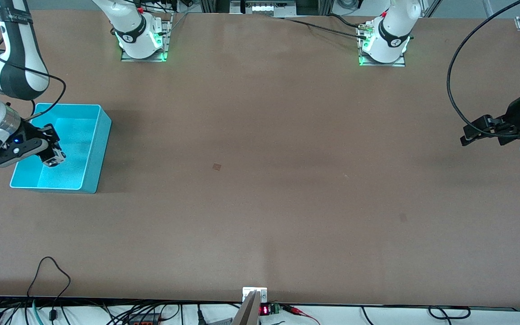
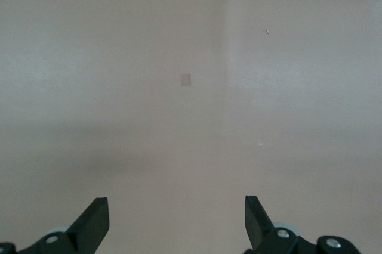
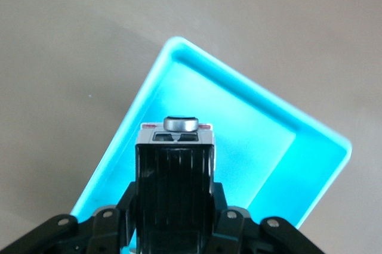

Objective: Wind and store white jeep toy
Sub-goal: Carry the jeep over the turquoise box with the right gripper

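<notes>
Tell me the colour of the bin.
Turquoise bin, clearest in the front view.

Glossy plastic bin (image 1: 95, 149) (matt table (image 1: 287, 180))

The turquoise rectangular plastic bin (image 1: 89, 149) stands on the brown tabletop (image 1: 260, 180), toward the right arm's end. The right gripper (image 1: 53, 158) hangs over the bin, holding the small white jeep toy (image 3: 175, 164). The left gripper (image 1: 467, 137) waits well apart from the bin, over the tabletop at the left arm's end.

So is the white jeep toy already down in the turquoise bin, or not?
Not yet: the right gripper holds the white jeep toy over the turquoise bin, jaws shut on it.
</notes>
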`<state>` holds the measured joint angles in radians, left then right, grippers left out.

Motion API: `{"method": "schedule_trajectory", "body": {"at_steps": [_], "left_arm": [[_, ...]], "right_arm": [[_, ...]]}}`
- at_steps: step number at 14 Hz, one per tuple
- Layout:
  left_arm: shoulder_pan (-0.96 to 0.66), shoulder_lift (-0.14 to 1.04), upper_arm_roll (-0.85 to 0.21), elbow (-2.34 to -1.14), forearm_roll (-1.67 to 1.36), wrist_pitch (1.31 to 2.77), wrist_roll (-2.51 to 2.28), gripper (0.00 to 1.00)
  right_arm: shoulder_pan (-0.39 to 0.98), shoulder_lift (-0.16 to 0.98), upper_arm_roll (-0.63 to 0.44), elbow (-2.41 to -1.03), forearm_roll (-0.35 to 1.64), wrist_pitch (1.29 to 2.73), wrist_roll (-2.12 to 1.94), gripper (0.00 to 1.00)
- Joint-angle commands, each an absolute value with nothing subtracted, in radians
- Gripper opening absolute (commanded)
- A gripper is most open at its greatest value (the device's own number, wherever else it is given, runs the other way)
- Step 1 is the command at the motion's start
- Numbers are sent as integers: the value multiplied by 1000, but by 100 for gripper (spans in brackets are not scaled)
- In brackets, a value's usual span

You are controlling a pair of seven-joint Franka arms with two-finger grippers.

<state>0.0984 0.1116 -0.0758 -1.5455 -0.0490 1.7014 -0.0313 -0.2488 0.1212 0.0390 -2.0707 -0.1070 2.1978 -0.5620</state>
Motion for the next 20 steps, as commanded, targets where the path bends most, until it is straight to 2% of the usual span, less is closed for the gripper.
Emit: {"method": "schedule_trajectory", "body": {"at_steps": [1,6,8,20], "left_arm": [[106,106,-77,-1542,-57,1690,-35,100],[78,97,-61,-1542,-57,1690,-37,100],[61,100,-32,-1542,-55,1689,-35,100],[77,101,-32,-1542,-54,1690,-35,100]], "right_arm": [[-262,97,35,-2098,-114,2148,-323,1],[-267,132,35,-2128,-114,2149,-43,1],[-284,153,35,-2140,-114,2161,-26,1],[-308,278,35,-2151,-168,2335,-97,1]]}}
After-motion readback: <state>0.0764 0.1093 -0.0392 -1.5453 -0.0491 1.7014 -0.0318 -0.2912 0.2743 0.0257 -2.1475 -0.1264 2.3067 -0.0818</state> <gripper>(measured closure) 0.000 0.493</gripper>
